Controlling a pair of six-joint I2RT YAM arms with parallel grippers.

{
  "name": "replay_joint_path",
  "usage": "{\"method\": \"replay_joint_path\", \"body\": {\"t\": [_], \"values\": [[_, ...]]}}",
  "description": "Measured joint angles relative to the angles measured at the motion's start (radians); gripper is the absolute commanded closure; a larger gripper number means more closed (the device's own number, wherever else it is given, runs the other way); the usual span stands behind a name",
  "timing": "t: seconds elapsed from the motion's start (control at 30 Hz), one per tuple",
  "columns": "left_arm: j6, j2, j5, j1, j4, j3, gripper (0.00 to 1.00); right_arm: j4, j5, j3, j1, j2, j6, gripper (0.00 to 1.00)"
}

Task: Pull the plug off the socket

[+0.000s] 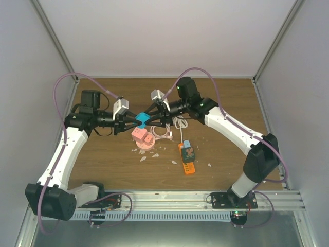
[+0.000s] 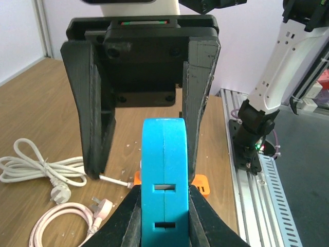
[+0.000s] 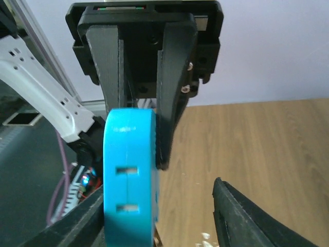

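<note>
A blue socket block (image 1: pixel 141 119) with two slots in its edge and a seam down the middle hangs above the table between both arms. I cannot make out the plug as a separate part of it. My left gripper (image 1: pixel 131 121) (image 2: pixel 163 191) is shut on the blue block (image 2: pixel 163 154), a finger pressed on each flat side. My right gripper (image 1: pixel 150 117) (image 3: pixel 157 194) faces it from the other end with its jaws around the block (image 3: pixel 128 164). One finger lies against the block; the other fingertip (image 3: pixel 226 198) stands well apart from it.
A pink socket block (image 1: pixel 142 138) lies on the wooden table below the grippers. An orange power strip (image 1: pixel 187 159) with plugs in it lies to the right. A white cable (image 2: pixel 41 170) and a pink cable with its plug (image 2: pixel 97 208) lie behind, with white chips scattered around.
</note>
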State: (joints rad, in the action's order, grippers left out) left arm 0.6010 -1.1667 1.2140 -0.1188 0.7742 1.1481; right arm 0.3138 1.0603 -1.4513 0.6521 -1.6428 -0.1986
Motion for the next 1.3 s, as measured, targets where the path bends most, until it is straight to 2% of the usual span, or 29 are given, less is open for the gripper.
{"method": "replay_joint_path", "body": {"t": [0.13,0.27,0.43,0.5,0.63,0.77,0.9,1.03,1.3], "values": [[-0.003,0.004,-0.008,-0.018,-0.005,0.0,1.0,0.001,-0.002,0.0,0.031,0.0,0.011,0.66],[-0.006,0.016,-0.022,-0.023,-0.014,-0.002,1.0,0.01,-0.004,-0.001,0.047,0.002,0.015,0.86],[-0.022,0.027,-0.05,-0.021,-0.02,-0.011,1.0,0.024,-0.016,-0.003,0.048,0.004,-0.007,0.99],[-0.014,0.029,-0.051,-0.021,-0.017,-0.014,0.95,0.03,-0.02,-0.003,0.049,0.005,-0.011,0.99],[-0.002,0.032,-0.053,-0.02,-0.005,-0.015,0.76,0.04,-0.024,-0.003,0.05,0.006,-0.019,0.99],[0.055,0.031,-0.063,-0.013,0.028,-0.013,0.66,0.053,-0.026,-0.002,0.049,0.008,-0.014,0.99],[0.116,0.017,-0.074,-0.006,0.104,0.002,0.65,0.053,-0.026,-0.002,0.039,0.022,-0.014,1.0],[0.145,-0.01,-0.074,-0.004,0.143,0.021,0.69,0.053,-0.027,-0.002,0.039,0.035,-0.015,0.99],[0.117,-0.016,-0.064,-0.004,0.143,0.04,0.67,0.055,-0.029,-0.002,0.039,0.037,-0.03,0.99]]}}
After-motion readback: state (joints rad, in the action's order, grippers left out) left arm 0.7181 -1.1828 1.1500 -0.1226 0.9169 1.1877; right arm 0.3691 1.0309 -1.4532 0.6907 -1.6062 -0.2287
